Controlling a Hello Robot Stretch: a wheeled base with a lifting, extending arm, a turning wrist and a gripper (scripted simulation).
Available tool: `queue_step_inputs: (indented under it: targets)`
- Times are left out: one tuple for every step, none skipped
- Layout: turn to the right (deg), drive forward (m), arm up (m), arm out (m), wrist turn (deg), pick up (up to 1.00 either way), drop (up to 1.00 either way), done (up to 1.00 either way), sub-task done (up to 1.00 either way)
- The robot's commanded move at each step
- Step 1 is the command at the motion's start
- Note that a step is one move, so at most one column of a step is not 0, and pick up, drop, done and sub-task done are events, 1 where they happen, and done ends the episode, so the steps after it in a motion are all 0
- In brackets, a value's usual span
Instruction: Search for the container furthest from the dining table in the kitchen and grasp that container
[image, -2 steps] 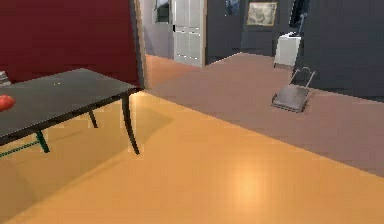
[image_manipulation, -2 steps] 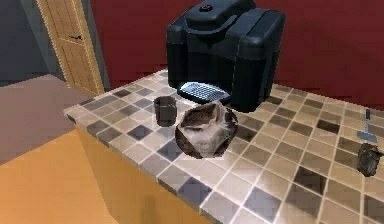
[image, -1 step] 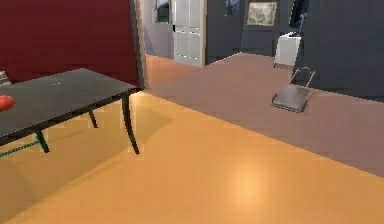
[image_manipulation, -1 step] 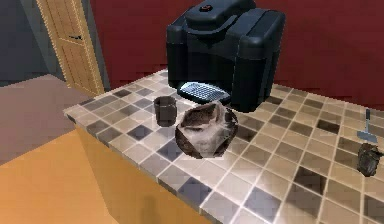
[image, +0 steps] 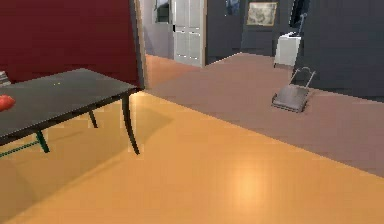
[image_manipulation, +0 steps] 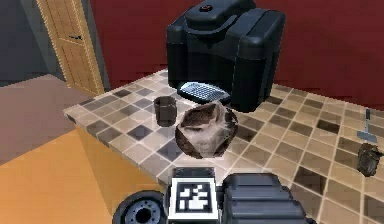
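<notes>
One brown, mottled, bowl-like container shows against the tiled counter.

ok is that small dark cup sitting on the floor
No, the dark cup stands on the tiled countertop, left of the big black appliance.

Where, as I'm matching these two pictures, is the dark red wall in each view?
Forward view: the dark red wall is upper left, behind the dark table.
Arm side view: the dark red wall runs across the top, behind the black machine on the tiled counter.
Shared landmark: that wall; same stretch or not, I cannot tell.
</notes>
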Motion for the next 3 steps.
queue_step_inputs:
  targets:
    - [0.0,0.0,0.0,0.38,0.0,0.0,0.0,0.0,0.0]
    - [0.0,0.0,0.0,0.0,45.0,0.0,0.0,0.0,0.0]
    - [0.0,0.0,0.0,0.0,45.0,0.0,0.0,0.0,0.0]
